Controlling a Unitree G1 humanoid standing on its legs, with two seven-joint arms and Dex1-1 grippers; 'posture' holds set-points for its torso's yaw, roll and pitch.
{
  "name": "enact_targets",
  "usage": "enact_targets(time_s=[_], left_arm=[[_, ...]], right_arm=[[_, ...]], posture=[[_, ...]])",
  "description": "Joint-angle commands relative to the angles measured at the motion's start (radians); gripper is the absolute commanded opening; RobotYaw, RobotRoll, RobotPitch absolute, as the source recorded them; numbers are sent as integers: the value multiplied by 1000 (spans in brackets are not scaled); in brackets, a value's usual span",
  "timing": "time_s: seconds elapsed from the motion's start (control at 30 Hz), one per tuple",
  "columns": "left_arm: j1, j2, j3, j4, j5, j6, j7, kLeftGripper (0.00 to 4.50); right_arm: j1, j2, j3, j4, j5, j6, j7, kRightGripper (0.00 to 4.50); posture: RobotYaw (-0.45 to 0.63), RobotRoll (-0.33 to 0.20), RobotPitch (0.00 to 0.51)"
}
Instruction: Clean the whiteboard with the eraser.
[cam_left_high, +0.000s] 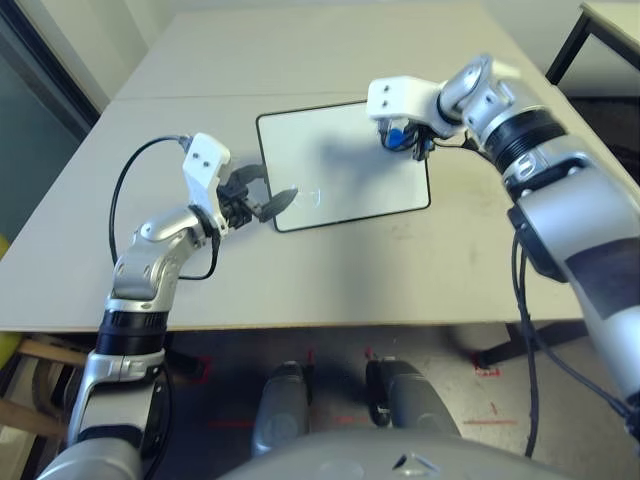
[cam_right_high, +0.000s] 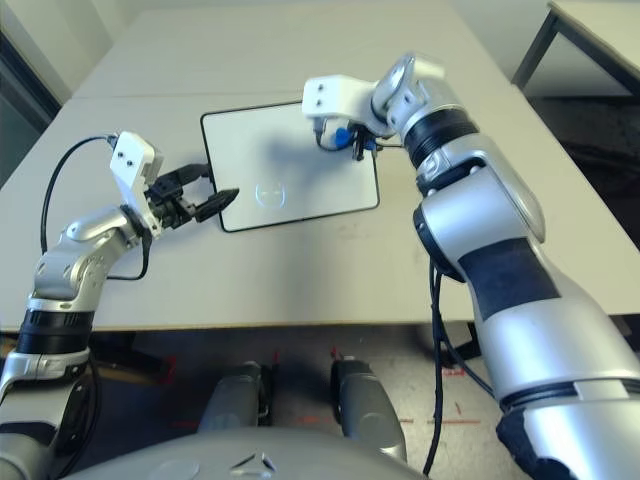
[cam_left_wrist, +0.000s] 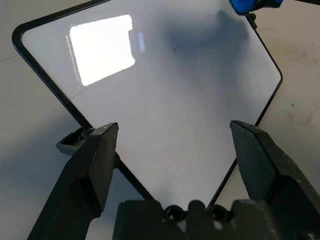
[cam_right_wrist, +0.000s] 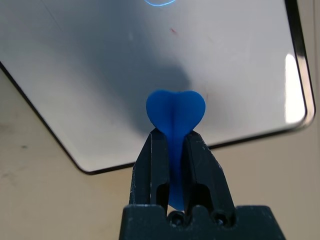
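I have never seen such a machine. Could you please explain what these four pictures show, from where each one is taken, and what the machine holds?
This is a humanoid robot with two arms at a table. Two pictures come from cameras in its head, looking down; the other two from a camera on each wrist. On the table lies the whiteboard, almost clean; one tiny red mark shows. The right gripper is shut on the eraser, a small blue thing, above the board's far right part. The left gripper is open at the board's near left corner, with nothing between its fingers.

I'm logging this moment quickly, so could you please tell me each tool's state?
Left tool: open, holding nothing, at the whiteboard's edge.
Right tool: shut on the eraser.
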Motion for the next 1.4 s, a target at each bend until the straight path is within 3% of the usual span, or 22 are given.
enact_targets(time_s=[0.03, 0.2, 0.37, 0.43, 0.73, 1.23, 1.4], left_arm=[[2, -13, -18, 5, 13, -6, -3, 4500], [13, -21, -18, 6, 13, -10, -5, 4500], [13, -26, -18, 13, 16, -13, -7, 4500], [7, -29, -20, 18, 18, -14, -4, 4500], [8, -13, -7, 8, 21, -6, -1, 4500], [31, 34, 23, -34, 12, 21, 4, 4500], [19, 51, 30, -32, 9, 27, 1, 4500]], right_arm=[[31, -66, -47, -48, 48, 224, 64, 123], [61, -162, -83, -85, 88, 459, 53, 123], [76, -184, -159, -35, 147, 614, -73, 123], [105, -173, -228, 9, 187, 639, -198, 123], [144, -100, -412, 106, 323, 639, -527, 123], [194, -54, -482, 151, 403, 545, -692, 122], [198, -53, -516, 146, 438, 533, -711, 1850]], posture=[[-40, 0, 108], [-55, 0, 119], [-62, 0, 118], [-60, 0, 115], [-27, 0, 107], [13, 0, 94], [9, 0, 93]])
